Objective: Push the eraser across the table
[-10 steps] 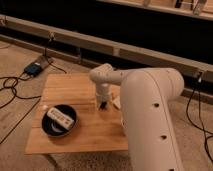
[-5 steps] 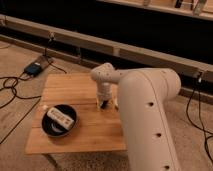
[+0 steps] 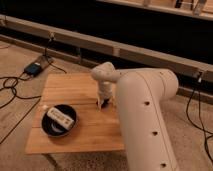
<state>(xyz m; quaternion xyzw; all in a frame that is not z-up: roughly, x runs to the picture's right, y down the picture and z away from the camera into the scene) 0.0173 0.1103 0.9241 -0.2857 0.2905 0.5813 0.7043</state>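
Now the robot's big white round arm (image 3: 145, 110) bends down over the small light wooden table with a plank top (image 3: 70, 87). Its gripper (image 3: 103, 102) sits very low over the wood, close to the right edge and about halfway between the far edge and the near edge. Nobody could tell from this view if the gripper is wide or narrow. A little flat dark shape shows right at its tip, and that looks like the small black eraser (image 3: 99, 104), but most of it is hidden. So the step in hand seems to be the push itself, or the moment just before it. The next move should keep the gripper low and flat against the side of the eraser and slide it slowly over the planks. If it lifts, it will slip over the top. A push to the left has lots of bare wood ahead of it. It should stay away from the round black dish (image 3: 50, 131) near the near left corner, which has a white strip-shaped device (image 3: 60, 116) lying in it. The dish is well apart from the gripper. The table stands on a pale speckled floor (image 3: 20, 55). A small dark box (image 3: 35, 68) lies on the floor past the far left corner, with black cables (image 3: 11, 85) looping around it. A long grey rail (image 3: 140, 52) runs along the dark wall behind.
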